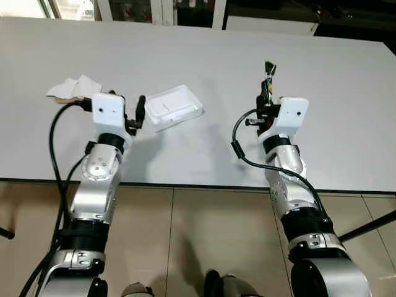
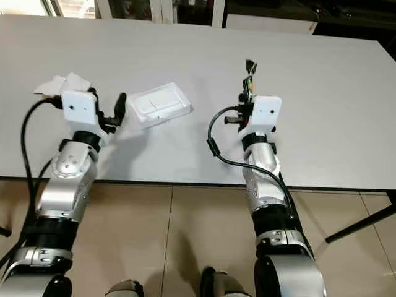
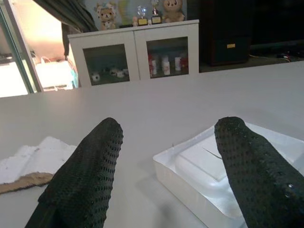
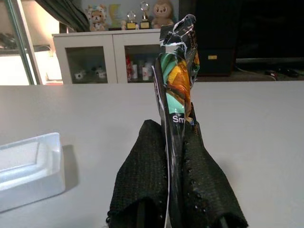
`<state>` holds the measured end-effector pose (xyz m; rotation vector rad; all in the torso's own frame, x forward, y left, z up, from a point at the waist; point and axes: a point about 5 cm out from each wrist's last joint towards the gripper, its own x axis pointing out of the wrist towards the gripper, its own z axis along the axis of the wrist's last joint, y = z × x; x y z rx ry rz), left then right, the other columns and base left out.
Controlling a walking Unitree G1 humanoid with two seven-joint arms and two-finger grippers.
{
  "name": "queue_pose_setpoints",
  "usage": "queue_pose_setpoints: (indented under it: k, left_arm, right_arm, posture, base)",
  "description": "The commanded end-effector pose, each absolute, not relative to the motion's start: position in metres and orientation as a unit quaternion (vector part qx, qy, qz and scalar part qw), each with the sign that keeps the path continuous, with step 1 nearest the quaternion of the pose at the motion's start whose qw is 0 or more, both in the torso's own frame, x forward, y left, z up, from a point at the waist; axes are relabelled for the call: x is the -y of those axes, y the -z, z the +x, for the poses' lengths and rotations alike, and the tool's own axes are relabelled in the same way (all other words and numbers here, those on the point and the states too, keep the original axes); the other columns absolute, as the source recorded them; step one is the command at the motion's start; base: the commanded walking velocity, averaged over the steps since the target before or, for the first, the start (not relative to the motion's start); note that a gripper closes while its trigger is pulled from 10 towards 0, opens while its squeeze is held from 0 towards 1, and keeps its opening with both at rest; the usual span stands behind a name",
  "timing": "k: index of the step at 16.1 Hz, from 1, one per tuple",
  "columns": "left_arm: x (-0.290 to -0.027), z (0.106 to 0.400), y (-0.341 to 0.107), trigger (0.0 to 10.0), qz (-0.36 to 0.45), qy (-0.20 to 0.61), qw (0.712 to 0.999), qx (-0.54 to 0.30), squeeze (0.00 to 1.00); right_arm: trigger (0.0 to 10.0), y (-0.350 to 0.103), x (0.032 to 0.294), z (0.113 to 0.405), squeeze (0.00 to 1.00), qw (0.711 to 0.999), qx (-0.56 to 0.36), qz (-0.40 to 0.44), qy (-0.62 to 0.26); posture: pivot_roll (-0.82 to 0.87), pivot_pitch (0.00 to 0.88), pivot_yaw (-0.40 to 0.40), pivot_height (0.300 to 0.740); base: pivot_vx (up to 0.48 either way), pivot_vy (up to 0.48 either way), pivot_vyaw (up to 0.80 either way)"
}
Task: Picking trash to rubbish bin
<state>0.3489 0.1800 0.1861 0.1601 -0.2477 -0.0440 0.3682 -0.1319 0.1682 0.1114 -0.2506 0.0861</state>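
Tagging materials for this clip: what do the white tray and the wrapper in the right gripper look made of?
White tray: likely moulded foam or thin plastic, matte, with soft raised edges. Wrapper: glossy printed plastic film, creased, pinched upright in the right gripper.

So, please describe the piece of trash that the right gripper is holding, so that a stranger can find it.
On the big white table, look at the right gripper, raised over the table's middle right. Pinched upright between its black fingers is a thin, colourful wrapper; the other trash, a tray and crumpled paper, is white.
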Motion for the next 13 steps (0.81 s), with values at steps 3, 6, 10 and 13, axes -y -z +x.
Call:
queue_pose_setpoints:
  k: [3, 6, 10, 13]
  left_arm:
    - [-0.1745, 0.3511, -0.1875, 10.0, 0.091, 0.024, 0.987, 0.133, 0.00]
    - [-0.1755, 0.3531, -0.1831, 10.0, 0.096, 0.020, 0.987, 0.128, 0.00]
    - [-0.1779, 0.3537, -0.1839, 10.0, 0.095, 0.014, 0.986, 0.133, 0.00]
    - [-0.1789, 0.3545, -0.1837, 10.0, 0.097, 0.011, 0.986, 0.134, 0.00]
  right_arm:
    - [10.0, -0.1724, 0.1328, 0.3689, 0.00, 0.989, 0.136, 0.056, -0.032]
    - [10.0, -0.1694, 0.1270, 0.3676, 0.00, 0.988, 0.133, 0.062, -0.038]
    - [10.0, -0.1699, 0.1274, 0.3688, 0.00, 0.989, 0.132, 0.060, -0.039]
    - [10.0, -0.1705, 0.1272, 0.3691, 0.00, 0.989, 0.133, 0.059, -0.040]
  posture:
    - [0.00, 0.119, -0.045, 0.740]
    - [0.00, 0.118, -0.042, 0.740]
    - [0.00, 0.109, -0.044, 0.740]
    - [-0.01, 0.107, -0.044, 0.740]
  base:
    - [0.000, 0.000, 0.00]
    - [0.000, 0.000, 0.00]
    - [0.000, 0.000, 0.00]
    - [0.000, 0.000, 0.00]
